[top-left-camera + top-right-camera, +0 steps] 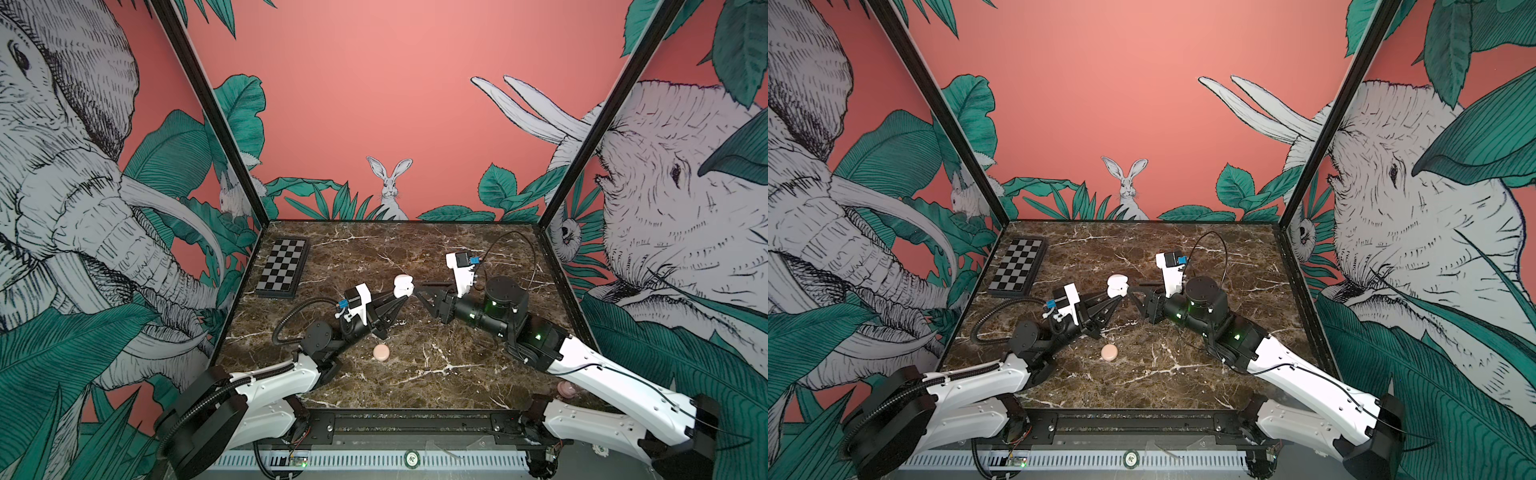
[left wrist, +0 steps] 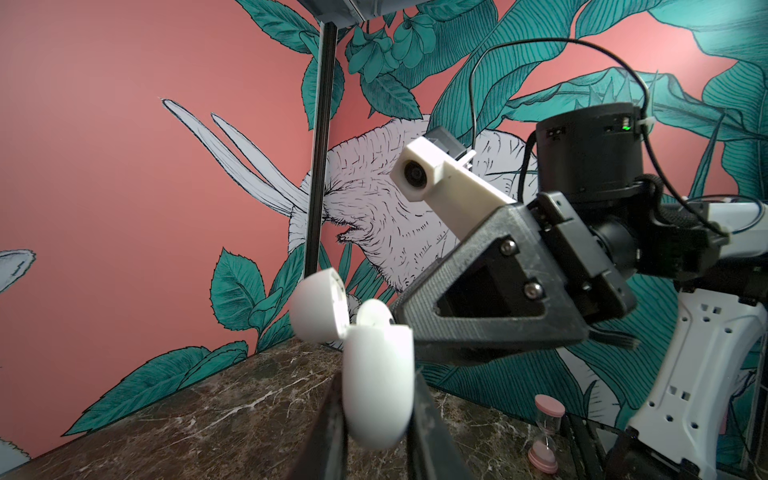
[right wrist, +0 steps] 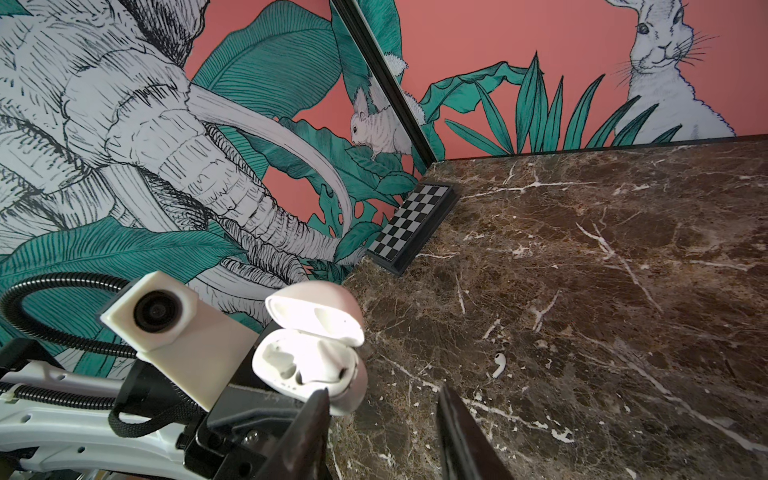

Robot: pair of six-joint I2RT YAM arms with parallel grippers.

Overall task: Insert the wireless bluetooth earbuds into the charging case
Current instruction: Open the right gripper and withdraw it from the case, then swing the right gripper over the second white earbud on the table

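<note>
At the far left of the table (image 1: 415,249), against the wall, you have a chessboard (image 1: 282,268). Toward the middle, your left gripper (image 1: 400,297) is clamped on the white case (image 3: 307,365) and holds it off the marble with the lid swung open. You cannot tell what fills its wells. A peach puck (image 1: 381,352) lies nearer the front. Just right of the case, your right gripper (image 3: 384,415) has its fingers spread, with nothing between them. One earbud (image 3: 498,365) lies on the marble near the case, beyond those fingers. A pink hourglass (image 2: 544,432) stands by your right arm.
</note>
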